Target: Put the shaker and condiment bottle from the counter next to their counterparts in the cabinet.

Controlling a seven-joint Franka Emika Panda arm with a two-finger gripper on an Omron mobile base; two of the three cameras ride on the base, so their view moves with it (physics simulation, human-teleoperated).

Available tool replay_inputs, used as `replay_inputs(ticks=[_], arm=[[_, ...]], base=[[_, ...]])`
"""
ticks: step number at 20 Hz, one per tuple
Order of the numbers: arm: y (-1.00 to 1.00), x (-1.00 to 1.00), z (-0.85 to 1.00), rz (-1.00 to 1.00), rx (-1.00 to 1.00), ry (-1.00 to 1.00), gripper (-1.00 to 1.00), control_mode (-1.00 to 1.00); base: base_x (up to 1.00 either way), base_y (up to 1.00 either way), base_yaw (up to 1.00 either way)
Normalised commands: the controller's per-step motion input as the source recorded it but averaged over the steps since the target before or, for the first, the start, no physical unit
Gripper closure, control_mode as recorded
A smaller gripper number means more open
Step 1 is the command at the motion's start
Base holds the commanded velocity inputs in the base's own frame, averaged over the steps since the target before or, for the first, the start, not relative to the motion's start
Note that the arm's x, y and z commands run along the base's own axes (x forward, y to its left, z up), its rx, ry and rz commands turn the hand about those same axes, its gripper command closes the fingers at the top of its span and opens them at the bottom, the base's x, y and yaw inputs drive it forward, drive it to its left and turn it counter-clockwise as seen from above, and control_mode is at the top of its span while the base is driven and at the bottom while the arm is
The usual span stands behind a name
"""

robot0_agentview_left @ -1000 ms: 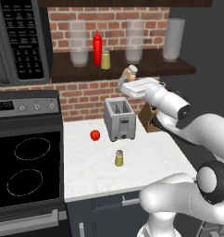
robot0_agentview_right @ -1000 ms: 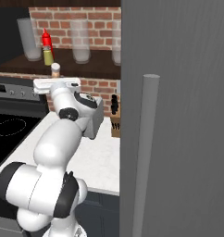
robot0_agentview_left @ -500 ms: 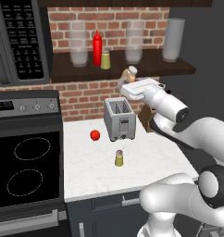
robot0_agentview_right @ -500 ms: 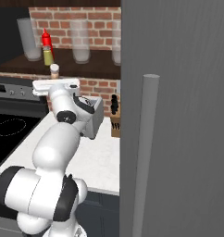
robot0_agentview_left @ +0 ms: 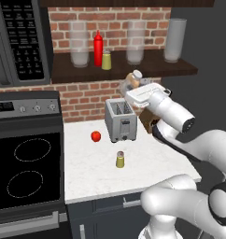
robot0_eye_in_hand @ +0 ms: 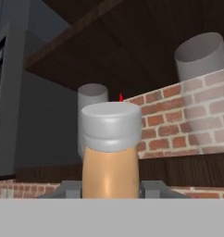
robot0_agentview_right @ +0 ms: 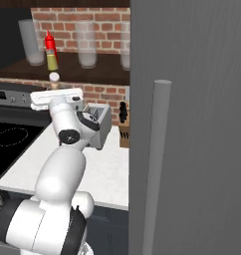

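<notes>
**Bottle in the air, shelf edge just ahead**

We have the gripper (robot0_agentview_left: 131, 88) clenched on the condiment bottle (robot0_agentview_left: 132, 80), holding it above the toaster (robot0_agentview_left: 120, 120) and just below the front edge of the cabinet (robot0_agentview_left: 180, 70). In the hand view the fingers (robot0_eye_in_hand: 152, 189) press both sides of the tan body, the cap above them.

We judge the main risk to be the shelf's front edge: moving forward from this height would knock the cap against it and twist the bottle in our grip. Once inside, the glass jars (robot0_agentview_left: 79, 44) stand close beside the red bottle (robot0_agentview_left: 98, 48) and the small shaker (robot0_agentview_left: 106, 60) next to it, so a wide sweep could topple them. The other shaker (robot0_agentview_left: 119, 159) waits on the counter (robot0_agentview_left: 157, 161).
</notes>
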Motion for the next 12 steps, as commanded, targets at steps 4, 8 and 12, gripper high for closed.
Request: replay_inputs(ticks=[4,8,12], arm=[[0.00,-0.07,0.48,-0.03,-0.02,-0.01,1.00,-1.00],[0.00,0.00,0.65,-0.04,-0.07,0.01,1.00,-1.00],[0.00,0.00,0.63,-0.05,-0.09,0.05,1.00,-1.00]], base=[[0.00,0.00,0.00],[0.00,0.00,0.00],[0.00,0.00,0.00]])
